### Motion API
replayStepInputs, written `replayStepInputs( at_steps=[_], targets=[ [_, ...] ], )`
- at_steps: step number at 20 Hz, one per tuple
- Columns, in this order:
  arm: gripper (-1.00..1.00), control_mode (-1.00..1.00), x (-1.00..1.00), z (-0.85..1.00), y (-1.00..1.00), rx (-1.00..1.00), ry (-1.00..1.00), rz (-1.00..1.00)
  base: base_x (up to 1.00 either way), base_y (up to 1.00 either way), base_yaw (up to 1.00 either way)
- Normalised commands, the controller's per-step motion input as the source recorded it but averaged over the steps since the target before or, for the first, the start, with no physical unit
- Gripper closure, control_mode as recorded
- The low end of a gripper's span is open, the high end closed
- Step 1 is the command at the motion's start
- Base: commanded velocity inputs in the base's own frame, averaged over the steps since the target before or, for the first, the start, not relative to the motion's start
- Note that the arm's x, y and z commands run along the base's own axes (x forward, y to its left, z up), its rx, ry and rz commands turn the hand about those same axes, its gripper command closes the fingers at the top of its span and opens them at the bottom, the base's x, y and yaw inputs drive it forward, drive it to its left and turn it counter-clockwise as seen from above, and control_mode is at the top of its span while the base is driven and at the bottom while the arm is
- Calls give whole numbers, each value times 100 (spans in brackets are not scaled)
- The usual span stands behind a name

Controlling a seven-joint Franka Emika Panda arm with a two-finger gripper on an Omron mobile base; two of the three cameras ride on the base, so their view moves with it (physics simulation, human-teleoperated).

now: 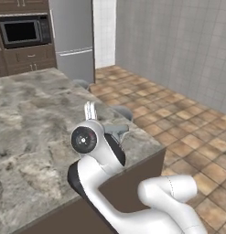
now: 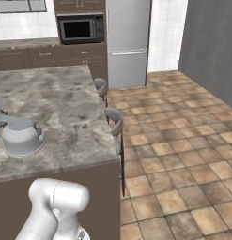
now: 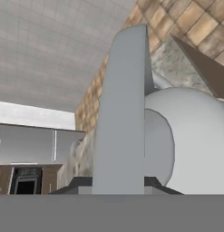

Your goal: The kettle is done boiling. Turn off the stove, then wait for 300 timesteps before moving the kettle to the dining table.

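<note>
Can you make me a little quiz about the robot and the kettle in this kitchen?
1. True or false: the kettle is sitting on the stove.
2. What is the gripper shut on? A) the kettle's handle B) a spoon C) a cup
3. Fill in: the microwave is next to the tall grey ____.

Key: 1 false, it rests on the dining table. 2 A. 3 fridge.
</note>
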Motion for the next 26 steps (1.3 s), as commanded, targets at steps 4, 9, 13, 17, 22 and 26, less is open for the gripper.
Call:
replayStepInputs(
  at_steps=[4,9,13,17,22,26],
  targets=[
    [100,100,0,0,0,0,0,0,19,-33,0],
    [100,100,0,0,0,0,0,0,14,-7,0],
    [100,100,0,0,0,0,0,0,9,0,0],
    [100,-100,17,0,0,0,0,0,0,0,0],
    [100,-100,20,-2,0,0,0,0,0,0,0],
    [100,-100,19,-4,0,0,0,0,0,0,0]
  ],
)
